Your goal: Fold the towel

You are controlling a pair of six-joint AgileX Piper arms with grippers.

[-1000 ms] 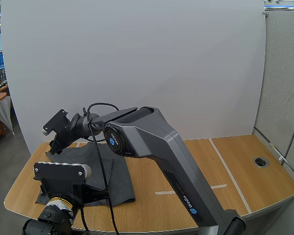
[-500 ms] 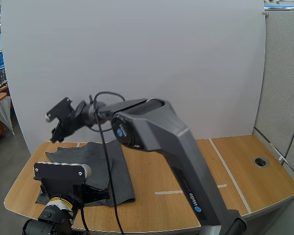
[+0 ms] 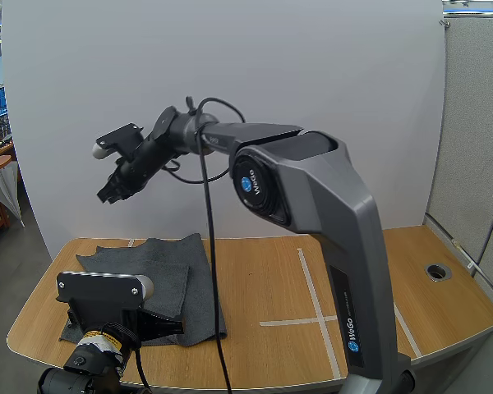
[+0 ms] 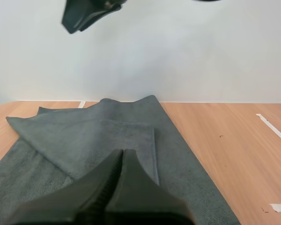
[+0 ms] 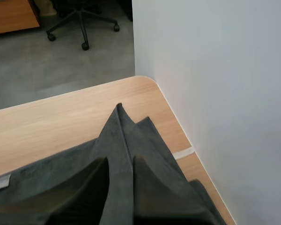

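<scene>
A dark grey towel (image 3: 185, 275) lies flat on the left part of the wooden table (image 3: 263, 283), with one layer folded over itself (image 4: 107, 136). My right gripper (image 3: 108, 195) hangs high in the air above the towel's far left corner, holding nothing. From its wrist view the fingers (image 5: 121, 161) stand a narrow gap apart, with the towel (image 5: 131, 136) far below. My left gripper (image 4: 121, 153) is shut as one dark wedge, low over the towel's near edge (image 3: 160, 324). The right gripper (image 4: 79, 18) also hangs above the towel in the left wrist view.
White tape lines (image 3: 312, 287) cross the table to the right of the towel. A round cable hole (image 3: 438, 271) sits near the table's right end. A white wall panel (image 3: 312, 98) stands along the back edge. The table's rounded corner (image 5: 147, 80) lies beyond the towel.
My right gripper has risen from the towel's far left edge to high above it, and its fingers have drawn closer together. The towel stays on the table. The left arm has not moved.
</scene>
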